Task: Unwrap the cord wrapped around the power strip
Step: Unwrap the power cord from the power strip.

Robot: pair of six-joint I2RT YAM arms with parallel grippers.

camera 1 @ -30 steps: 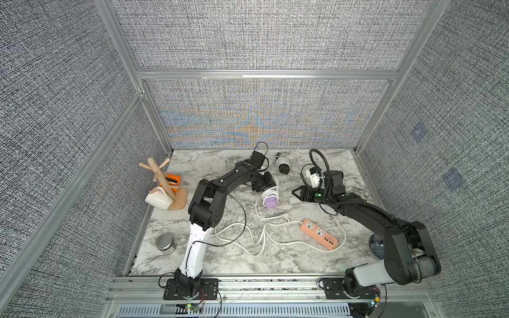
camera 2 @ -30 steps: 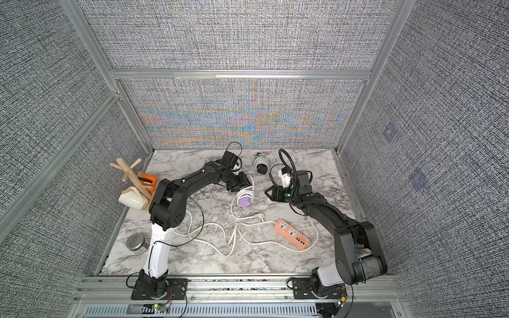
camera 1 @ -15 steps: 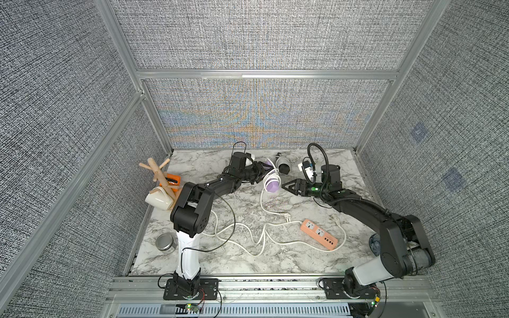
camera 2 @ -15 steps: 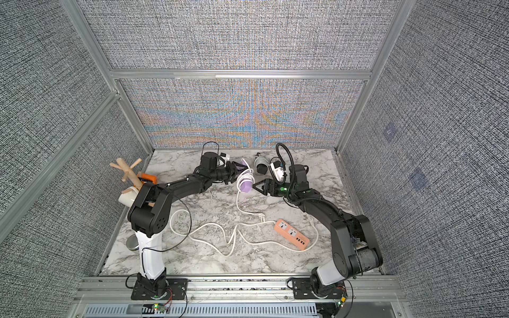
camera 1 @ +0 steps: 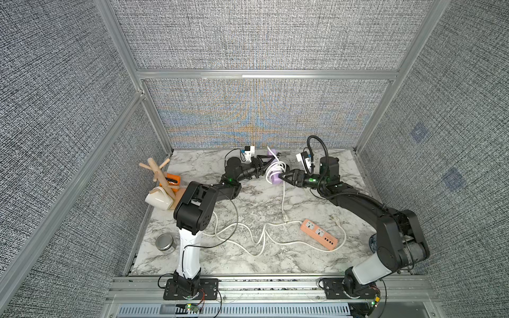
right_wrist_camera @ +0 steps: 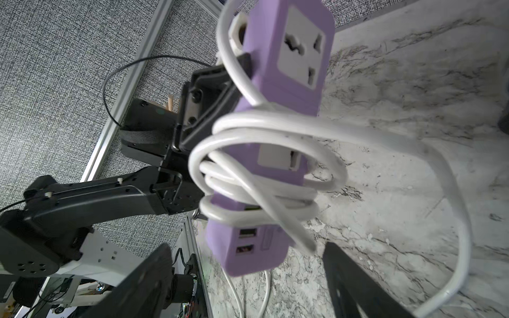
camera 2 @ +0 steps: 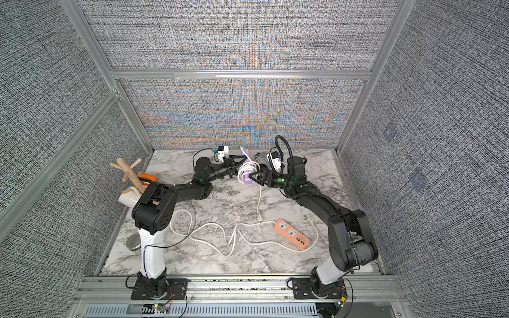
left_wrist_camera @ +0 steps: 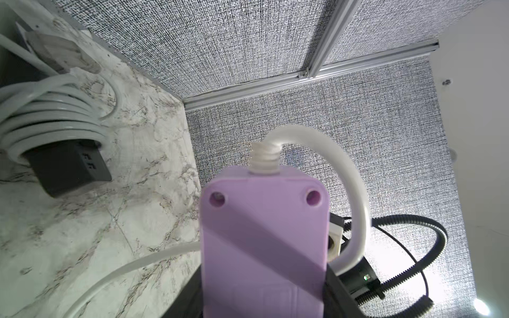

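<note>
Seen from above, two black robot arms meet near the upper middle of the frame, at the back of a marble desk (camera 1: 248, 209). The left end effector (camera 1: 266, 165) is clamped on a purple power strip (camera 1: 276, 180) and holds it roughly on end in the air, clear of the desk. A white cord (camera 1: 275, 168) is looped several times around the strip's middle. The loops look slack, and one strand runs down the frame to a plug (camera 1: 285, 218) lying on the desk. The right end effector (camera 1: 283, 177) sits at the strip's lower end with its fingers (right_wrist_camera: 355, 278) spread wide, one on each side, gripping nothing. Lower right of centre, an orange power strip (camera 1: 318, 234) lies flat on the desk. Close to the purple strip, a dark power strip (left_wrist_camera: 68, 168) lies with grey cord wound round it. At the left edge are a wooden mug rack (camera 1: 159, 176), a white mug (camera 1: 159, 199) and a small tin (camera 1: 164, 242).
</note>
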